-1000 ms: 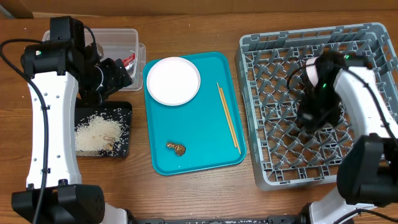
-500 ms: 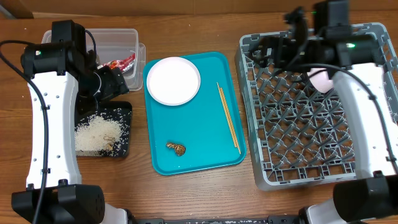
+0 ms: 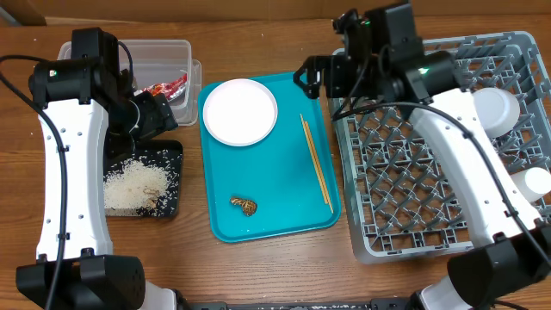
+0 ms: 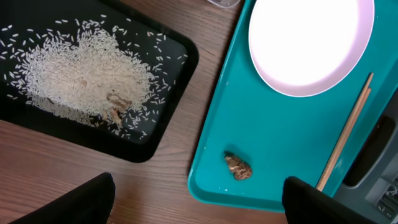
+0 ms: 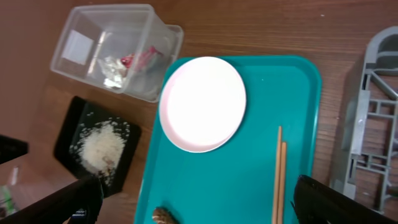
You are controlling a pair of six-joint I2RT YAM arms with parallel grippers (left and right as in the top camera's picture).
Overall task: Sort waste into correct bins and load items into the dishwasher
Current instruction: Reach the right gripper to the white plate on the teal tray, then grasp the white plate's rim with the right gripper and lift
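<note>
On the teal tray (image 3: 293, 198) lie a round white plate (image 3: 239, 112), a pair of wooden chopsticks (image 3: 316, 164) and a small brown food scrap (image 3: 244, 205). The clear tub (image 3: 159, 60) holds a red-and-white wrapper (image 3: 174, 85). Rice (image 3: 133, 185) is heaped in the black tray (image 3: 172, 164). The grey dish rack (image 3: 405, 172) carries round white dishes (image 3: 495, 110) at its right side. My left gripper (image 3: 168, 110) hangs open and empty between tub and black tray; the left wrist view shows the scrap (image 4: 238, 167) ahead of the gripper (image 4: 199, 202). My right gripper (image 3: 312, 76) is open and empty over the tray's far right corner.
The rack (image 5: 373, 124) borders the teal tray (image 5: 298, 81) on the right. The tub (image 5: 93, 46) and black tray (image 5: 68, 137) stand left of it. Bare wooden tabletop (image 3: 284, 267) runs along the front edge.
My right arm has swung from over the rack's middle to its far left corner, above the teal tray's edge, jaws now wide. The left arm has barely moved.
</note>
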